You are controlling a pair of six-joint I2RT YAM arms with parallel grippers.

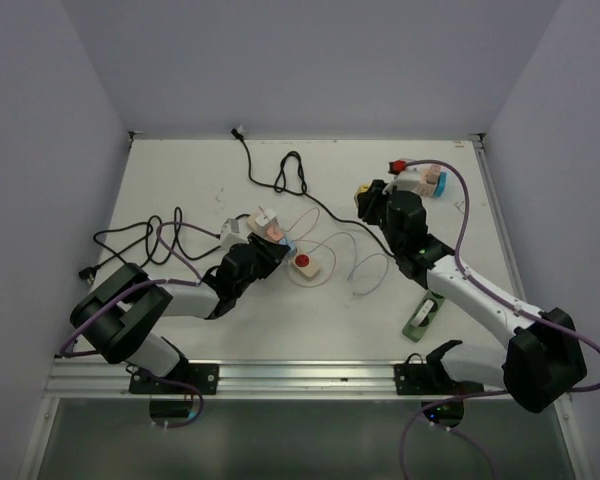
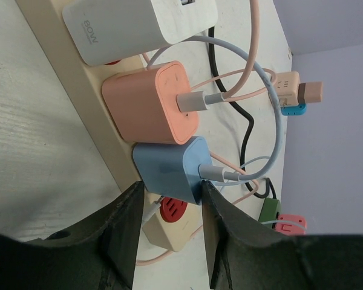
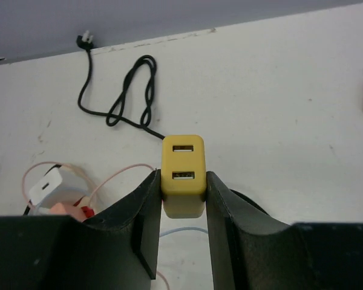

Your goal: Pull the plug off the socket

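A cream power strip [image 2: 106, 142] carries a white plug [image 2: 133, 24], an orange plug [image 2: 148, 106] and a blue plug [image 2: 169, 166]; a red socket [image 2: 172, 209] at its end is empty. My left gripper [image 2: 172, 185] is open, its fingers flanking the blue plug's near end. In the top view the left gripper [image 1: 263, 252] is at the strip [image 1: 305, 268]. My right gripper [image 3: 183, 174] is shut on a yellow plug [image 3: 183, 158] with two USB ports, held over the table away from any socket. From above, the right gripper [image 1: 368, 196] is at the back right.
A black cable [image 1: 292, 182] loops across the back of the table, with thin pink and blue cables [image 1: 355, 262] in the middle. A pink, white and blue adapter cluster [image 1: 422, 181] lies at the back right. A green strip [image 1: 422, 318] lies beside the right arm.
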